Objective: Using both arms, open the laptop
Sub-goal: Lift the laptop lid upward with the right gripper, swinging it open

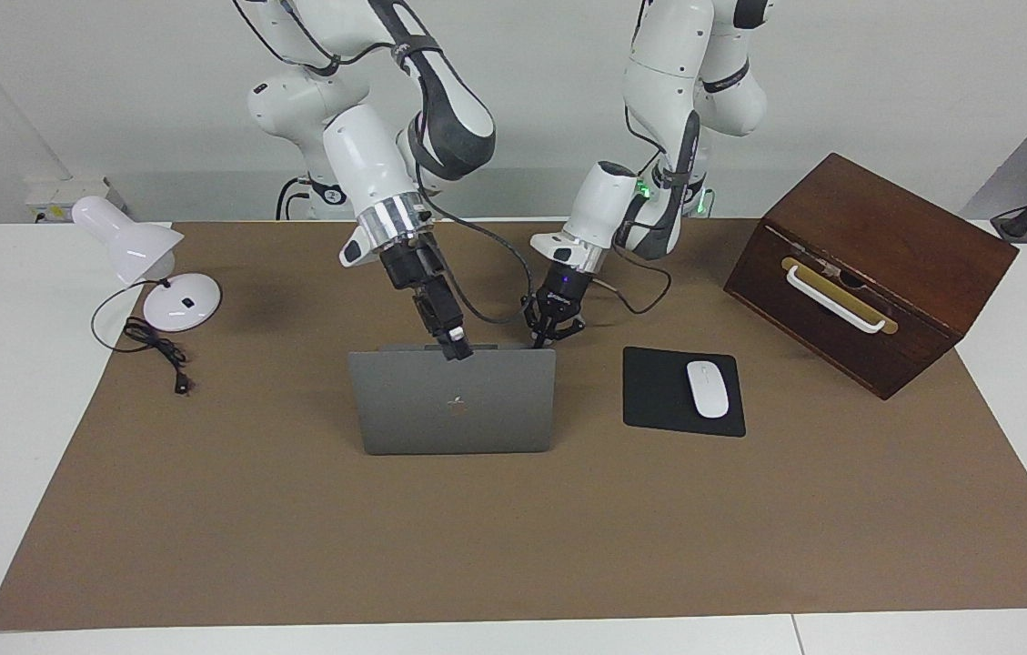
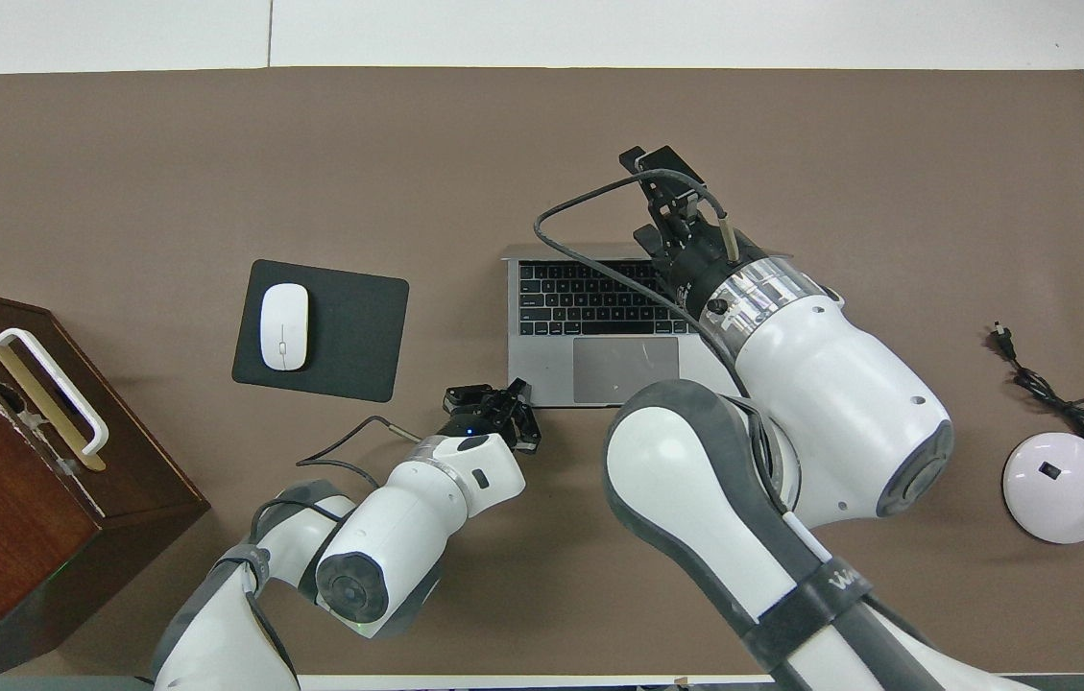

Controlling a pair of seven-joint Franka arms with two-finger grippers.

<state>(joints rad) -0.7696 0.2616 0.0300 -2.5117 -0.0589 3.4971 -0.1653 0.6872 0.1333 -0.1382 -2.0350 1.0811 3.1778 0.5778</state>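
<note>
The silver-grey laptop (image 1: 454,405) stands open at the middle of the brown mat, its lid raised with the apple logo facing away from the robots. In the overhead view its keyboard and trackpad (image 2: 599,326) show. My right gripper (image 1: 457,349) is at the middle of the lid's top edge, one fingertip on the lid's outer face, wide open; from above the right gripper (image 2: 662,187) overlaps that edge. My left gripper (image 1: 542,340) is shut, its tips down at the corner of the laptop's base nearest the left arm, where the left gripper (image 2: 515,392) shows from above.
A black mouse pad (image 1: 659,391) with a white mouse (image 1: 709,388) lies beside the laptop toward the left arm's end. A dark wooden box (image 1: 877,264) with a white handle stands past it. A white desk lamp (image 1: 149,264) and its cable (image 1: 158,350) sit at the right arm's end.
</note>
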